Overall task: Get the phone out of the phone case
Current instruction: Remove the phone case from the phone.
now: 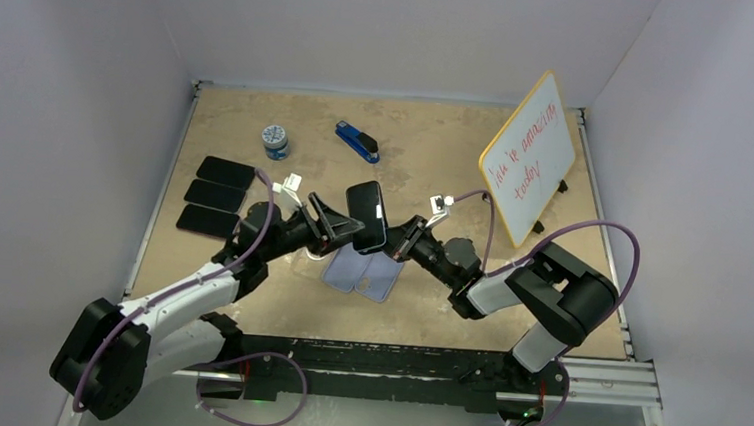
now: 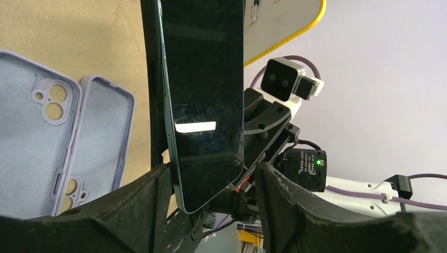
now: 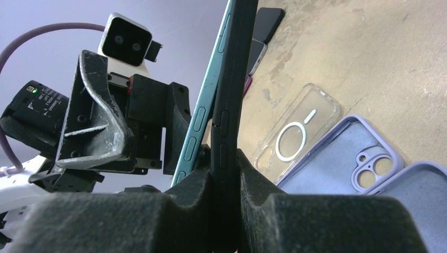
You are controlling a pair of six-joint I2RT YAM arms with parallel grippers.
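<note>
A phone [image 1: 366, 215] with a dark screen and teal edge is held upright in the air above the table's middle. In the left wrist view the phone [image 2: 205, 95] stands partly peeled from its black case [image 2: 152, 79]. My right gripper [image 1: 399, 243] is shut on the black case's edge [image 3: 227, 105], and the teal phone edge [image 3: 203, 113] leans away from it. My left gripper [image 1: 337, 232] is open, and its fingers [image 2: 142, 205] straddle the phone's lower end with a small gap on the right side.
Two lavender cases [image 1: 364, 272] and a clear case [image 3: 295, 137] lie on the table under the phone. Three dark phones [image 1: 216, 197] lie at the left. A small tin [image 1: 276, 142], a blue stapler [image 1: 358, 142] and a yellow-rimmed whiteboard [image 1: 529, 159] stand farther back.
</note>
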